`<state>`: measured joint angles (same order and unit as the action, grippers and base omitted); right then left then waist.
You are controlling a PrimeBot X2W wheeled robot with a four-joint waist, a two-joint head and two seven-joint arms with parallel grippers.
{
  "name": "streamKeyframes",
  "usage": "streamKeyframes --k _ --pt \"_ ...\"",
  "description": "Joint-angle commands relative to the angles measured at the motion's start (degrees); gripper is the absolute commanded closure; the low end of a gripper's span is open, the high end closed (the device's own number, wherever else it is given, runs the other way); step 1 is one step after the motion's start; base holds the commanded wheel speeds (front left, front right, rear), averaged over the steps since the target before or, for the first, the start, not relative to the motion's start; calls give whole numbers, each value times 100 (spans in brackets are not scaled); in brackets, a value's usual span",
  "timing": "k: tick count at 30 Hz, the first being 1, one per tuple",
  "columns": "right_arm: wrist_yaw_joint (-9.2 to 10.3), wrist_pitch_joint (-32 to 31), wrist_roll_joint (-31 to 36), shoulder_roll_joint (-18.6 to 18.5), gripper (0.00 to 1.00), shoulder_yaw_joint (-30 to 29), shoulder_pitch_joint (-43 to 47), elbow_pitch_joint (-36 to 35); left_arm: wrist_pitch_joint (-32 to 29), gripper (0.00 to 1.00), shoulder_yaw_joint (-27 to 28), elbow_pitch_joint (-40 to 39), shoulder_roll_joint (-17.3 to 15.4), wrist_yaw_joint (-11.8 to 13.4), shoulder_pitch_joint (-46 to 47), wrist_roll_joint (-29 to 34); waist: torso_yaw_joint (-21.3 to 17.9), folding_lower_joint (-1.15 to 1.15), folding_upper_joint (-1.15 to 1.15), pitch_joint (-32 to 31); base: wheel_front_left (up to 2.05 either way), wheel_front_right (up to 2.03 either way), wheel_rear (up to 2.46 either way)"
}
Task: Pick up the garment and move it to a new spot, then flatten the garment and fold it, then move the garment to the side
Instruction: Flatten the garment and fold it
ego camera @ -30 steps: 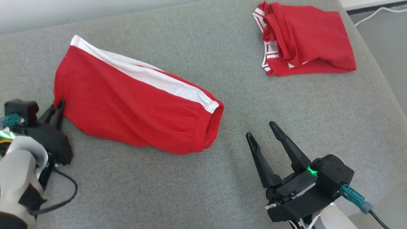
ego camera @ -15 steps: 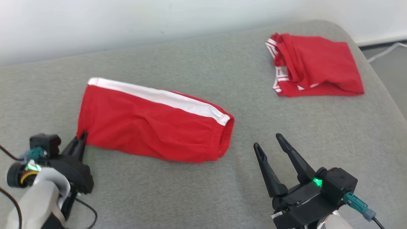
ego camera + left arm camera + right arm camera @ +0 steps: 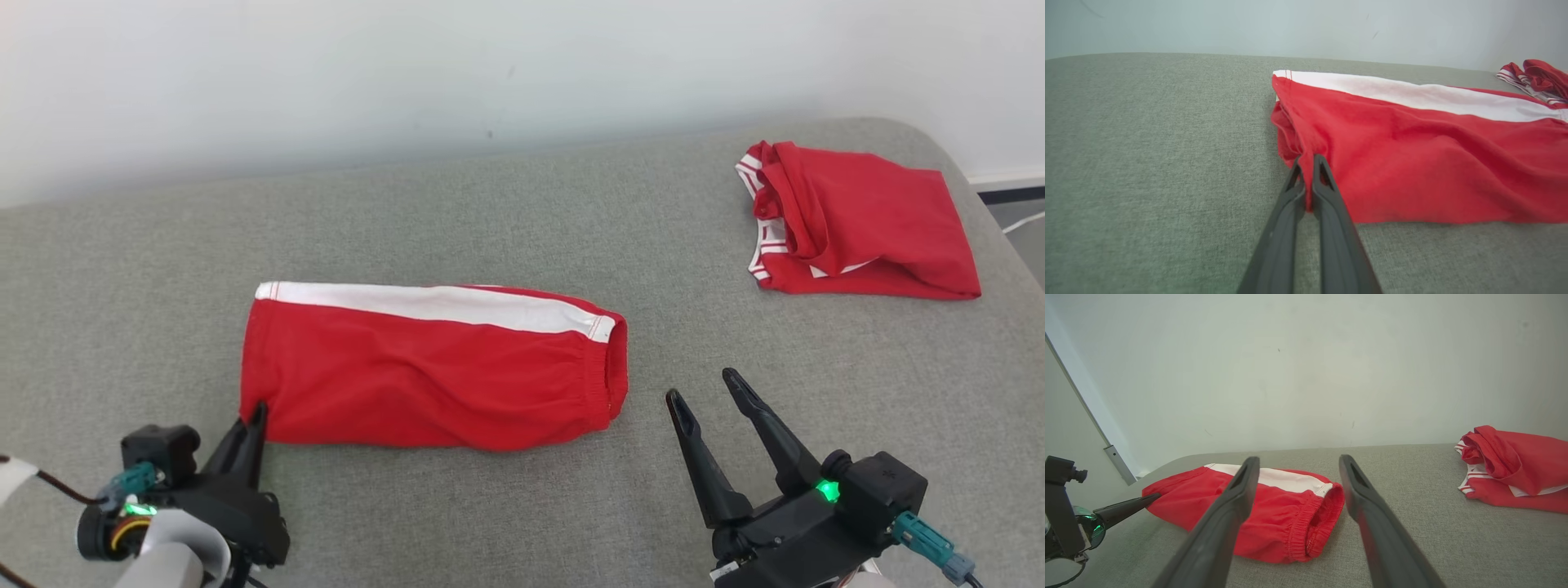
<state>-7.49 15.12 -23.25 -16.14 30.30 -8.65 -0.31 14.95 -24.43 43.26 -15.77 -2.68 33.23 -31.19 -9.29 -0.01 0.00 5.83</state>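
A pair of red shorts with a white side stripe (image 3: 433, 371) lies folded lengthwise on the grey cushion (image 3: 522, 212), waistband toward the right. My left gripper (image 3: 258, 412) is shut on the shorts' near left corner; in the left wrist view the red cloth (image 3: 1412, 163) is pinched between the two closed fingers (image 3: 1331, 212). My right gripper (image 3: 704, 388) stands open just right of the waistband (image 3: 1310, 522), apart from it, with nothing between its fingers (image 3: 1367, 506).
A second red garment with white trim (image 3: 857, 220) lies crumpled at the far right of the cushion. A pale wall (image 3: 490, 65) runs behind. The cushion's right edge drops to the floor (image 3: 1024, 224).
The head camera has tilted up, so the whole scene sits lower in view. The shorts now lie straighter across, still held at the left corner. The right gripper stays open.
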Motion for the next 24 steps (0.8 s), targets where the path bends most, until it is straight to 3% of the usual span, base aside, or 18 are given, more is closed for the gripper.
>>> streamKeyframes --k 1,11,23,24 --pt "0 4 -48 -36 0 -8 47 4 31 100 53 -97 53 22 -211 86 60 1 0 -87 0 0 0" --pt "0 4 -71 -69 0 -75 177 8 33 100 302 -669 206 152 -838 214 146 1 0 -207 0 0 0" --pt "0 4 -100 -149 0 -153 343 42 33 100 527 -1242 167 316 -1420 424 150 1 0 -340 0 0 0" --pt "0 4 -99 -145 0 -142 327 44 33 71 578 -1298 178 344 -1429 458 147 1 0 -346 0 0 0"
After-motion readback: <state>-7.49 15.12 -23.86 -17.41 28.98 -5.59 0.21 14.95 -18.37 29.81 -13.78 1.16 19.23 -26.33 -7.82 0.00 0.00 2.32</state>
